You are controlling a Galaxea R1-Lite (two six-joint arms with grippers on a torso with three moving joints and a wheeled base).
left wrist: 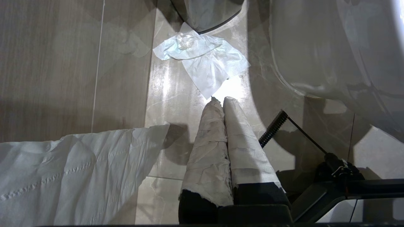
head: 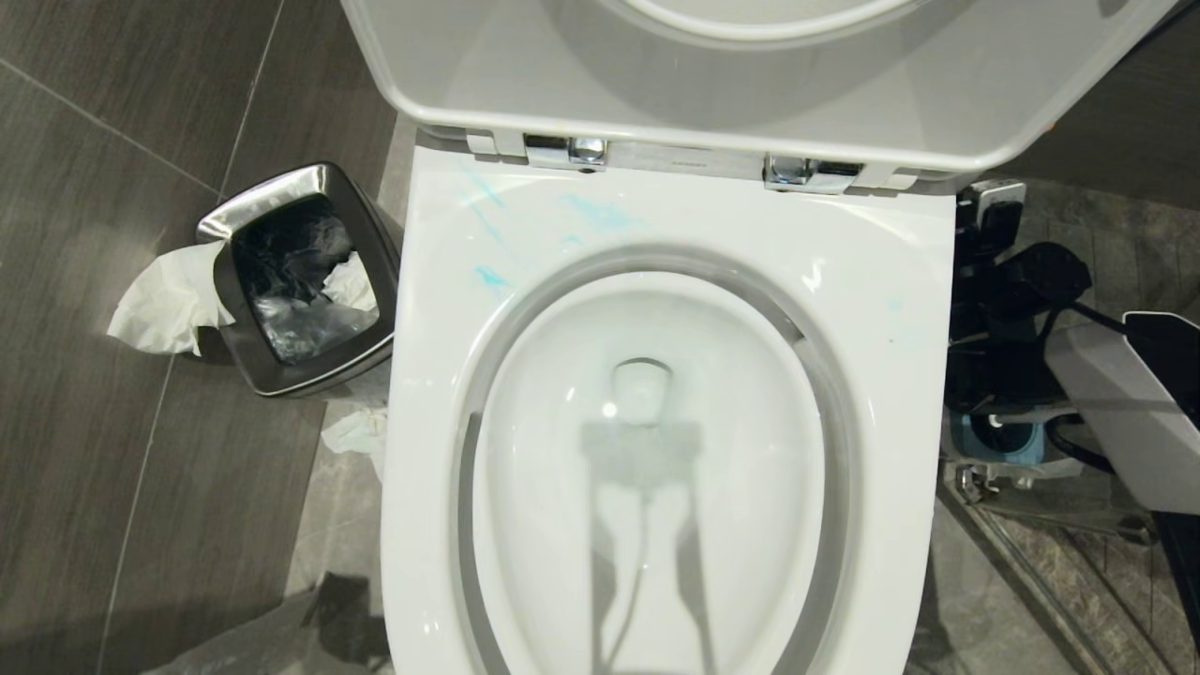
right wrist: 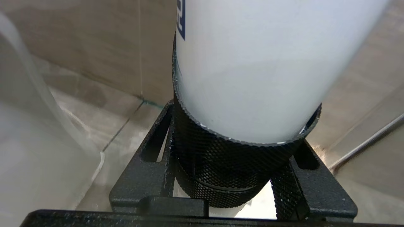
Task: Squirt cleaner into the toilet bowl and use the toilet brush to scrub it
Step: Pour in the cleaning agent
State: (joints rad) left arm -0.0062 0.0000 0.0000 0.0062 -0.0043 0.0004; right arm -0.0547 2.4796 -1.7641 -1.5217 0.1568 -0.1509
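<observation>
The white toilet bowl fills the head view, its seat and lid raised. Pale blue streaks of cleaner lie on the rim's far left, near the chrome hinges. The toilet brush is out of view. My right gripper is shut on a white cylindrical bottle that wears a black mesh sleeve, low beside the toilet's right side. Its white arm shows at the right edge. My left gripper, its fingers wrapped in white tape, is shut on nothing above the floor by the toilet's base.
A steel bin with a black liner stands left of the toilet, with tissue hanging over its edge. More tissue lies on the floor tiles. A blue-and-grey holder sits on the floor to the right, among black gear.
</observation>
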